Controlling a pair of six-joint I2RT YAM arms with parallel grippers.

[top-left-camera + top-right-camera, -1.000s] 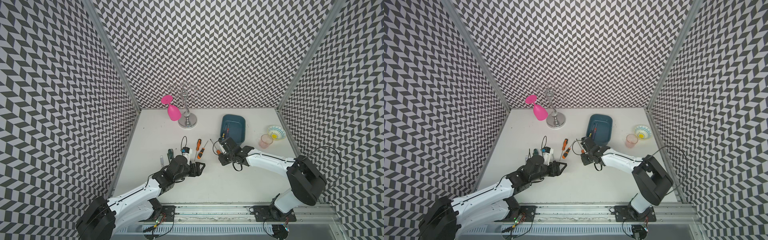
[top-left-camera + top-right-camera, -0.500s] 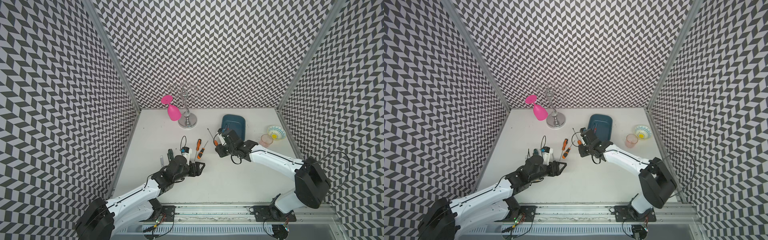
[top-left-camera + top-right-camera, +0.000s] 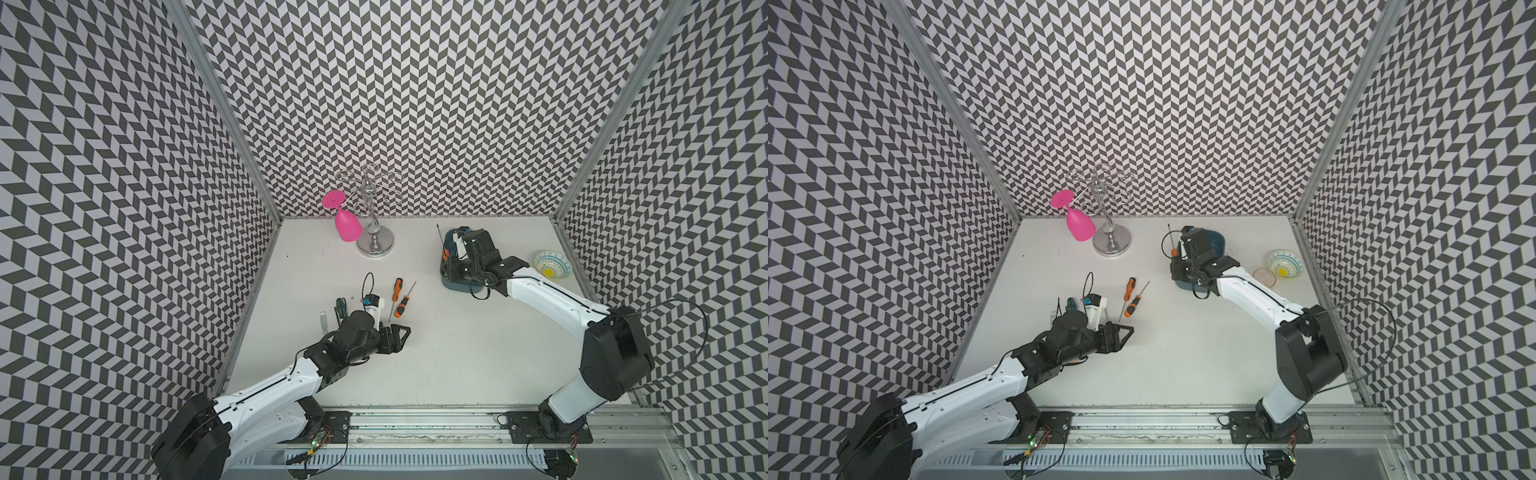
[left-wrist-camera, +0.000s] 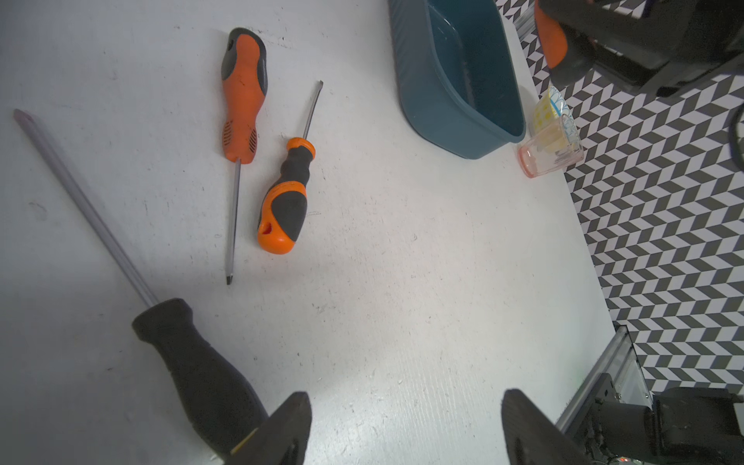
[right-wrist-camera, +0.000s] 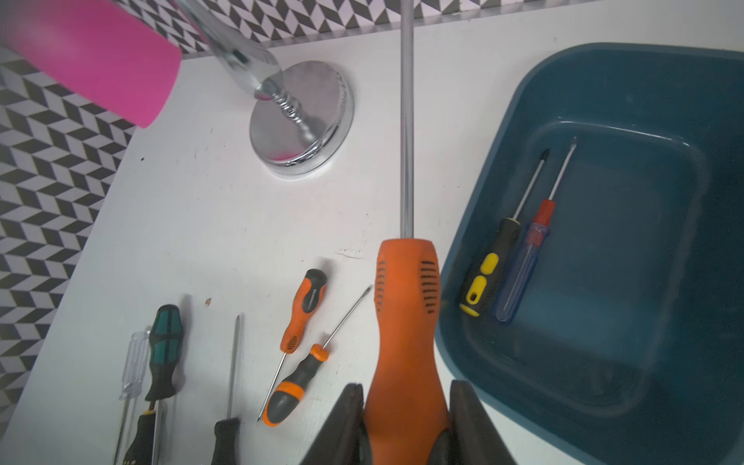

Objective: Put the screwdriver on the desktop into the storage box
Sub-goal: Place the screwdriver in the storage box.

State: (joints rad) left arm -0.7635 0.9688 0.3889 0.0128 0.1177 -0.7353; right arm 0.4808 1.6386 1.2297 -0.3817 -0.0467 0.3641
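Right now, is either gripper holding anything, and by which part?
The right gripper clamps the large orange screwdriver by its handle; the left gripper is open and empty.

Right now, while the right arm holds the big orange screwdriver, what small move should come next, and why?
Probably slide the screwdriver sideways over the box. The right fingers clamp its handle, but in the wrist view it lines up beside the rim, not over the inside.

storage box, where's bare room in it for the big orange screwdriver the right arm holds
Crowded: the wall next to the held orange screwdriver, where the black-and-yellow screwdriver and blue-handled screwdriver lie side by side. Bare: the rest of the storage box floor, from the blue-handled one across to the opposite wall.
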